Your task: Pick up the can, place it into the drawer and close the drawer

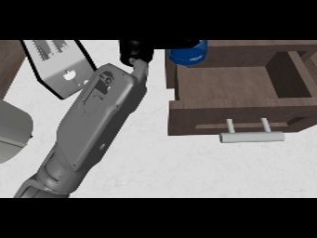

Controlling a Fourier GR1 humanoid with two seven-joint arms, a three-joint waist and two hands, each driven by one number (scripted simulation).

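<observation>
Can, blue and cylindrical (189,53), sits at the top centre of the frame, over the upper left corner of the open dark brown wooden drawer (243,114); its upper part is cut by the frame's top edge. Black hand (139,50) at top centre, just left of the can and touching it; the fingers look curled toward the can's side, but the contact is mostly hidden and cropped, so whether it actually holds the can I cannot tell. Which hand this is also cannot be told from the view; only one arm shows. Grey forearm (95,121) runs diagonally from the lower left of the frame up to that hand, over the white marbled desk (188,167). Drawer is pulled out at the right half of the frame, inside bare wood, with a darker square recess at its upper right. Pale grey bar handle (251,136) on two posts sticks out from the drawer front, centre right. Grey flat panel with a printed strip (59,65) lies at upper left, tilted. Grey rounded object (3,132) at the left edge, partly cropped.
</observation>
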